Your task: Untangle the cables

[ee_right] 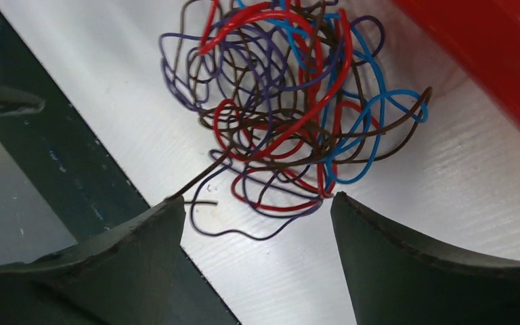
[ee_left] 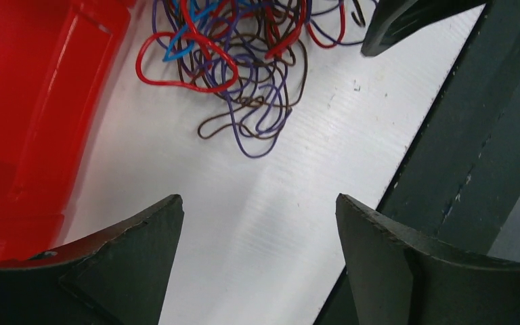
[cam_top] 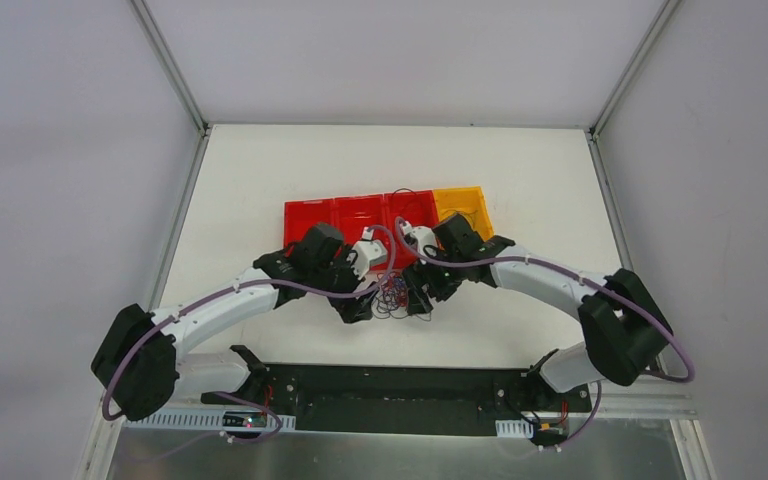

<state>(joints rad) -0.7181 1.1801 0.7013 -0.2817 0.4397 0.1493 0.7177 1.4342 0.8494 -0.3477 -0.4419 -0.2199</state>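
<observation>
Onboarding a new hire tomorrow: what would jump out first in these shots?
The knot of thin red, blue, purple and brown cables lies on the white table, between the two arms' tips. The left fingers and right fingers flank it, spread wide, holding nothing. Just behind stands a row of three red bins and one orange bin.

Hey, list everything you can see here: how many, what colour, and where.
cables: one tangle, strand count unclear; red, blue, purple, brown; on the table between the grippers
red bins: three; red; in a row behind the tangle
orange bin: one; orange; right end of that row
table: one; white; under everything
hoses: two; purple; one along each arm
arms: two; white and black; reaching in from the near edge
left gripper: one; black; open, beside the tangle
right gripper: one; black; open, at the tangle
</observation>
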